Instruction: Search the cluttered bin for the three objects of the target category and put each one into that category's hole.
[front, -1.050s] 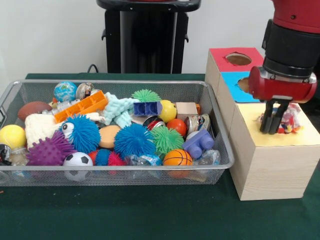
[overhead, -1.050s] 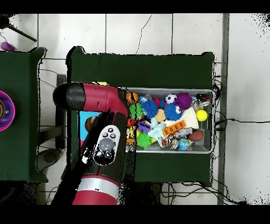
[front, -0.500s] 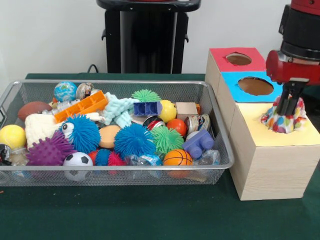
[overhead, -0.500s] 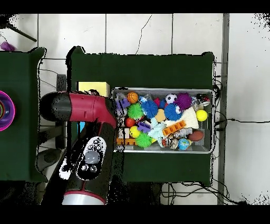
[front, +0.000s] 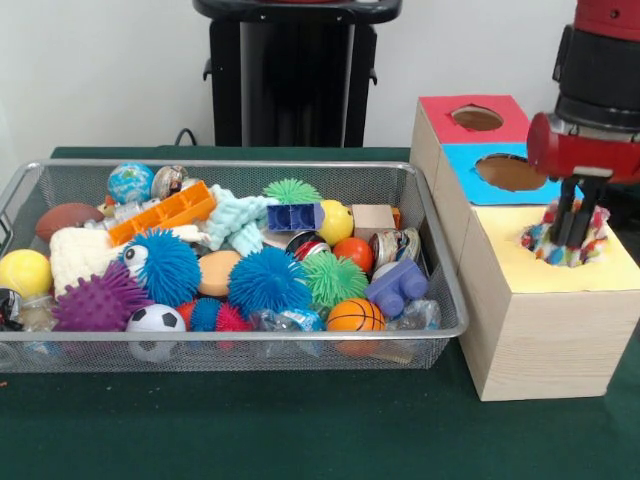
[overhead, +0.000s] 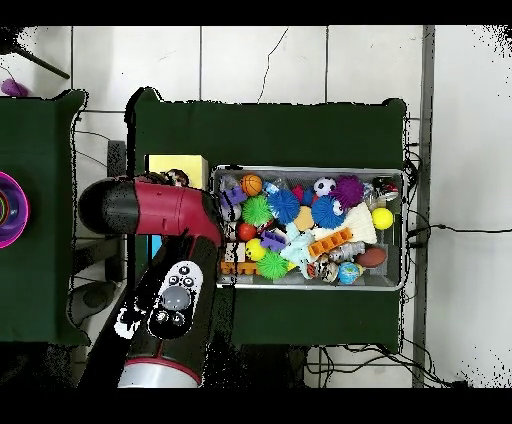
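Now placing: a speckled multicolour toy (front: 566, 243) goes into the yellow section's hole (front: 560, 262).
End effector (front: 566, 228) pushes down on the toy, half sunk in the hole at three o'clock of the bin (front: 440, 290); next, push it through and lift clear.

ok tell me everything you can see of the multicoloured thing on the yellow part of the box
The multicoloured thing looks like a soft, crinkly wad speckled red, blue, green and white. It sits low on the wooden box's yellow section, seemingly sunk partway into that section's hole. The gripper reaches down into its middle; its edges flare up around it.
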